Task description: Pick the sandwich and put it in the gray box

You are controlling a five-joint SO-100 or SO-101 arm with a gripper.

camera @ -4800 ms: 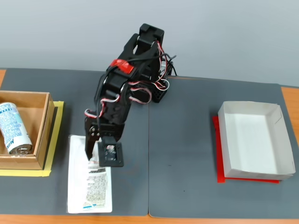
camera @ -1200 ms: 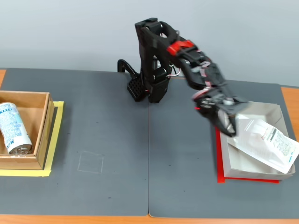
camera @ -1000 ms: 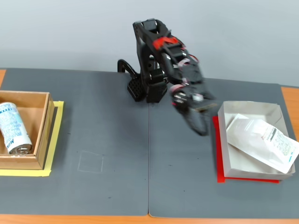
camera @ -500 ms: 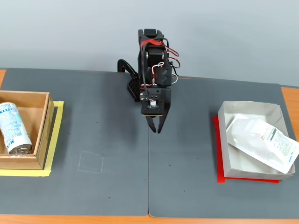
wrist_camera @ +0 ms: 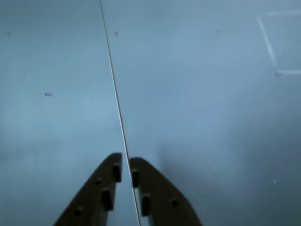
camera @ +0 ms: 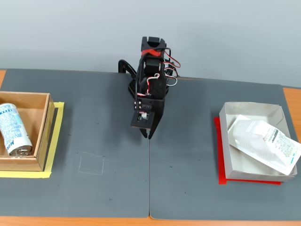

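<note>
We see the flat white plastic-wrapped sandwich [camera: 265, 141] already lying tilted in the shallow pale gray cardboard box [camera: 225, 141], one corner overhanging the rim. It looks light, slippery and crushable; we'd grip an edge. Our tool [wrist_camera: 125, 162] sits nearly together, empty, over the dark bench [camera: 94, 117].

Lab-style test bench: dark gray mats [camera: 94, 122] on wooden table [camera: 291, 101], tape-marked spots, plain gray wall [camera: 225, 33].

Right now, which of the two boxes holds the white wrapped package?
The gray box on the fixed view's right, over red tape, holds the sandwich. The brown wooden box at left holds a can.
</note>
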